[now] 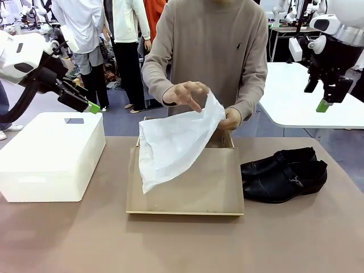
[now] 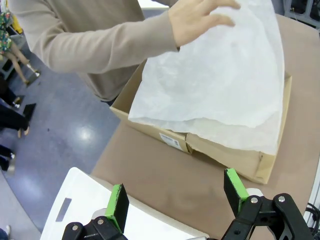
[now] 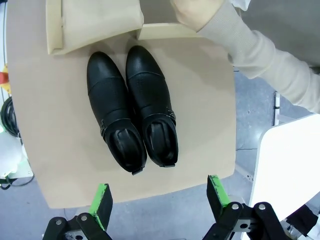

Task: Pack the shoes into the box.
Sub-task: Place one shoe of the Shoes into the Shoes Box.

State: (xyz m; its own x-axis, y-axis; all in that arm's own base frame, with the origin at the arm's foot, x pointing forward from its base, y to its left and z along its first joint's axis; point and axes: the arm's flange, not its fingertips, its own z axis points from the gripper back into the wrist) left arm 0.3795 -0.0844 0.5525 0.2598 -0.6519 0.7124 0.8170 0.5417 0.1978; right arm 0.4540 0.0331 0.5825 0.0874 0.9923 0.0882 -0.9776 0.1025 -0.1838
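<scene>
Box (image 1: pixel 193 190) flap flat, tissue (image 1: pixel 173 142) hiding its interior

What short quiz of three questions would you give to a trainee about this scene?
1. True or false: the black dress shoes lie inside the cardboard shoebox.
2. What is the person's hand holding? A) white tissue paper B) a shoe C) a white lid
3. Fill in: the left gripper and the right gripper are both ____.
Key: 1 false, they stand on the table beside it; 2 A; 3 open.
</scene>
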